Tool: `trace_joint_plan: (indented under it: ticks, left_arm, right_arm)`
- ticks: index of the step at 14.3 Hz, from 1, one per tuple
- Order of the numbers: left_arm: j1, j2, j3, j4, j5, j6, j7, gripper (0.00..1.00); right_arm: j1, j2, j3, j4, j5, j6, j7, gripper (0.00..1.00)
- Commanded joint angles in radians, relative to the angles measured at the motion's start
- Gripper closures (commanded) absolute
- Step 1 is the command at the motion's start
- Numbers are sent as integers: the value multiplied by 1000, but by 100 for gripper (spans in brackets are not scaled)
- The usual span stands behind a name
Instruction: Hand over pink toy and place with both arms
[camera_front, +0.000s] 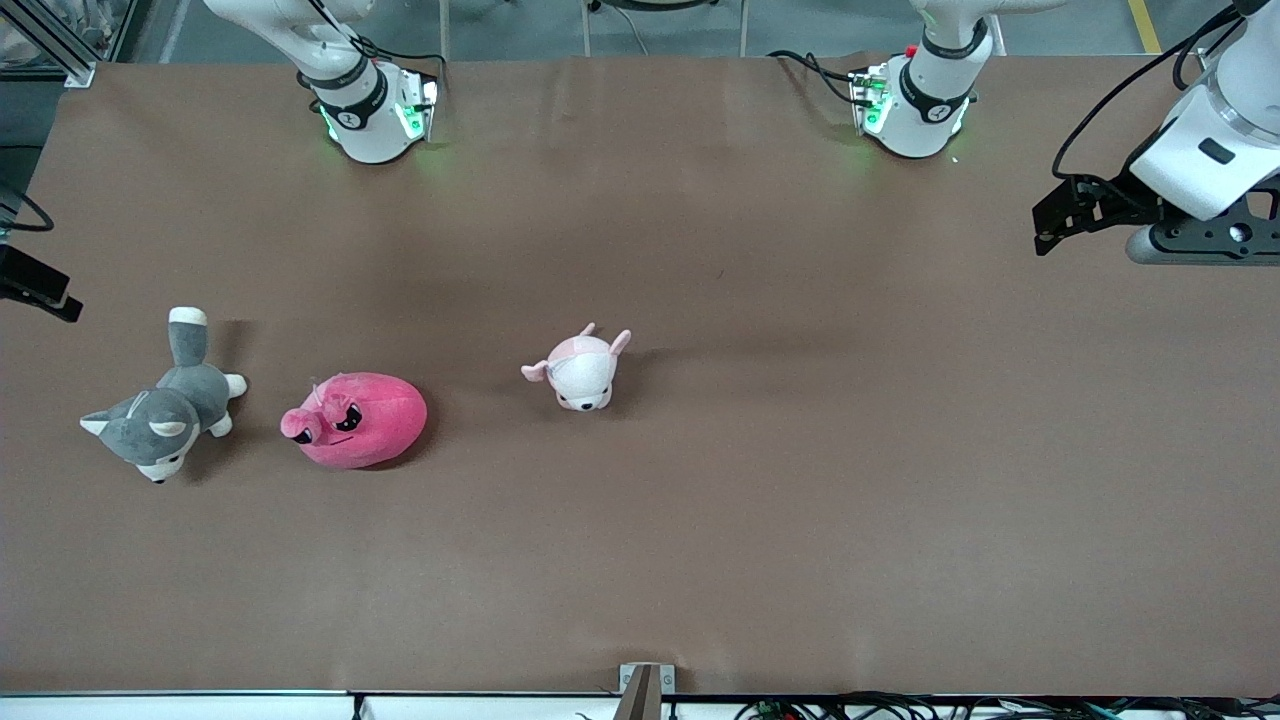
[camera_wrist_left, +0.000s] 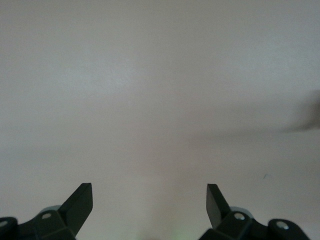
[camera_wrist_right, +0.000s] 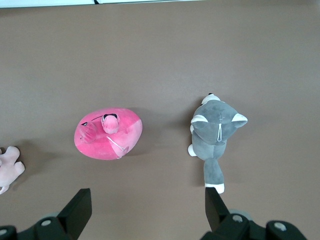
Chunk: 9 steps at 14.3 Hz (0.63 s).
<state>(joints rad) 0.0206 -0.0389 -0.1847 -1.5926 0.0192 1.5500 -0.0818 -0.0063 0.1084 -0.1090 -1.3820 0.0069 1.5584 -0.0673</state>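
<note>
Main risk: wrong pick. The pink toy (camera_front: 356, 419) lies on the worktop (camera_front: 800, 480) toward the right arm's end, with the grey husky plush (camera_front: 165, 410) just beside it at its 9 o'clock in the front view and the pale puppy plush (camera_front: 583, 370) near it at about 2 o'clock. A descent that drifts toward the husky could snag it or shove both toys. The pink toy is soft and rounded, so I'd judge a shallow pinch likely to slip off its top; a deep, centred grip looks safer. The handover adds risk too: a plush sags, leaving the second arm little to grab.

Right pincer (camera_wrist_right: 147, 207): fingers wide apart, empty, touching nothing, hanging over the worktop by the pink toy and husky; the front view barely shows it, so its exact spot is a guess.

Left pincer (camera_wrist_left: 149, 202): fingers wide apart, empty, over bare worktop at the left arm's end, waiting.
</note>
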Motion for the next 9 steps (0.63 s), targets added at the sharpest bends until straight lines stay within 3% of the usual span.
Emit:
trace_joint_plan:
  ticks: [1,9]
  left_arm:
    - [10,-9,-1,-4,-18,13,24,0]
    - [7,28,8,51,-7,9,14,0]
  right_arm:
    - [17,-159,-9,-210,-21,68,17,0]
    - [15,-204,-9,-292,-21,94,17,0]
